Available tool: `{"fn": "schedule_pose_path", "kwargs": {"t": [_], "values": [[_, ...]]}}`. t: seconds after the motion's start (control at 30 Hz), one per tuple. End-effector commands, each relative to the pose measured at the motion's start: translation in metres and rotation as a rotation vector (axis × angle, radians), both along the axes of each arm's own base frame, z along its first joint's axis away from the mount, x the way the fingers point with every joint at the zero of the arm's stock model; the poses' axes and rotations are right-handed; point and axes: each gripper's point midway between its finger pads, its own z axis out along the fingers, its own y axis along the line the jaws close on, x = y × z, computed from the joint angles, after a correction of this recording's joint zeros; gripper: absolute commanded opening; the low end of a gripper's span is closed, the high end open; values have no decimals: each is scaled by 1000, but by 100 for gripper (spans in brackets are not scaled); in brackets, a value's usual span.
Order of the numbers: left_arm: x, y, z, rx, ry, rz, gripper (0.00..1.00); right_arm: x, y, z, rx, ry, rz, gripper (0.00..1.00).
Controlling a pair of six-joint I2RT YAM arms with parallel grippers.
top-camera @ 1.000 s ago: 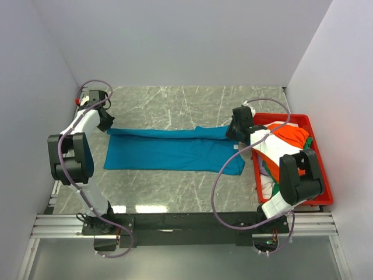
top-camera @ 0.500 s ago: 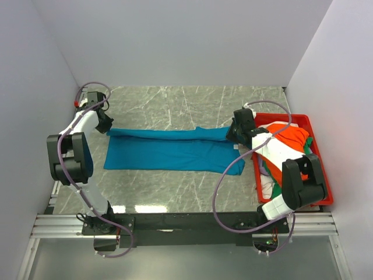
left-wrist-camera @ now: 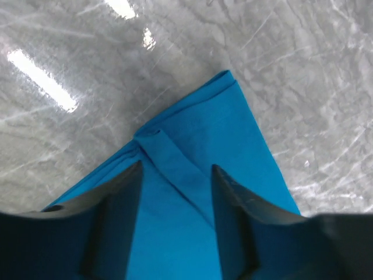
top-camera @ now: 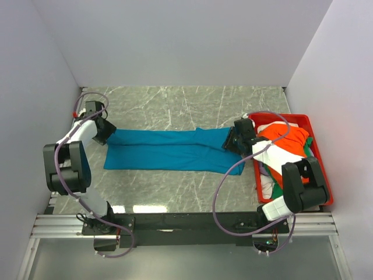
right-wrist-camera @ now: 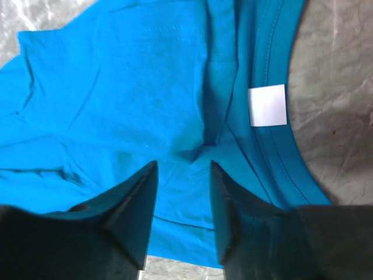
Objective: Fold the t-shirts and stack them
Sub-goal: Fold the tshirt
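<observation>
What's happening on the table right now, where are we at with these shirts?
Both arms are working on the teal t-shirt, which lies stretched out flat across the table. The left gripper is down at the shirt's left corner, and the right gripper is at the collar end beside the white label. Both have their jaws open over the cloth. The other shirts, including the orange shirt, lie unfolded in a heap in the red bin.

Left gripper (top-camera: pixel 107 133) and right gripper (top-camera: pixel 231 142) now nearer, down at teal-blue t-shirt (top-camera: pixel 169 153) ends.
</observation>
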Motion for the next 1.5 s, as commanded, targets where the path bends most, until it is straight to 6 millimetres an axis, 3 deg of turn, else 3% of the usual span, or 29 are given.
{"fn": "schedule_pose_path", "kwargs": {"t": [0.0,0.17,0.3,0.4,0.43,0.47,0.5,0.53,0.57,0.63,0.67,0.73,0.93,1.23,1.47], "values": [[11,-2,29,-30,-116,9,57,13,4,37,20,-120,7,51],[12,-10,42,-53,-154,-28,63,30,8,62,7,-169,34,52],[11,-16,50,-70,-176,-62,63,53,30,70,-7,-178,90,50],[8,-19,56,-74,-187,-86,63,75,49,67,-29,-158,127,49],[7,-21,57,-77,-192,-96,63,76,60,52,-45,-116,156,49],[7,-24,59,-90,-200,-106,63,89,69,63,-55,-147,160,49],[5,-25,60,-89,-204,-109,63,91,74,60,-71,-133,173,49],[4,-29,61,-103,-209,-125,63,93,84,45,-94,-102,189,49],[2,-31,61,-108,-211,-132,63,106,89,54,-106,-128,179,49],[-1,-37,62,-121,-214,-153,62,109,97,38,-143,-91,191,49],[-3,-38,62,-122,-215,-157,63,118,101,44,-156,-111,181,49],[-6,-42,62,-128,-220,-169,62,125,105,36,-179,-102,182,49],[-10,-51,64,-139,-231,-193,62,137,115,21,-231,-88,186,49],[-9,-56,64,-149,-236,-207,62,138,119,3,-269,-57,195,48],[-12,-59,57,-152,-224,-213,61,138,125,1,-262,-61,198,43]]}}
